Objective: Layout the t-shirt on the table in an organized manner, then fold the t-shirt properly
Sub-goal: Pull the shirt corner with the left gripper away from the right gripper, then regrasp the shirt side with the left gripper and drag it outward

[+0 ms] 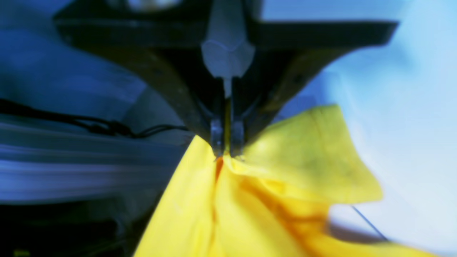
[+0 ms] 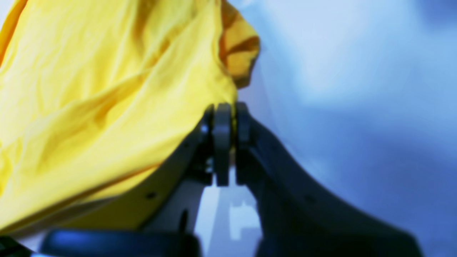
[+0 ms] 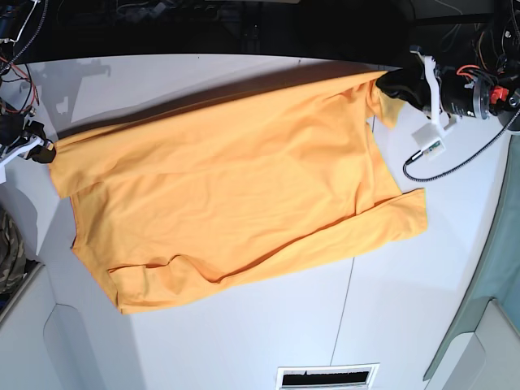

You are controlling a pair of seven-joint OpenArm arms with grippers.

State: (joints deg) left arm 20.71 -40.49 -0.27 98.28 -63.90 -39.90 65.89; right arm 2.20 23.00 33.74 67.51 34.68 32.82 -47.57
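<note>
Nearest the base camera, we are seeing a bare stretch of the white surface (image 3: 244,341), smooth and matte with thin dark seam lines, and a slotted vent (image 3: 327,377) is sitting at its near edge; this is leaving plenty of open room below the t-shirt (image 3: 236,195). The t-shirt, a soft orange-yellow cloth showing its plain side, is lying spread across the middle of the surface, its lower edge running in a slant with a rolled fold at the bottom left corner and one sleeve jutting out flat toward the right. Shallow wrinkles are fanning across the fabric toward its two far corners. On the view's right, our left fingers (image 1: 226,142) are pinching closed on a bunched corner of the cloth, with creases radiating from the grip. On the view's left, our right fingers (image 2: 228,117) are clamping shut on the opposite corner, the fabric draping away in loose folds. The far edge of the shirt is stretching taut between the two grips, close to the dark back edge of the surface, where cables (image 3: 455,162) are trailing.
</note>
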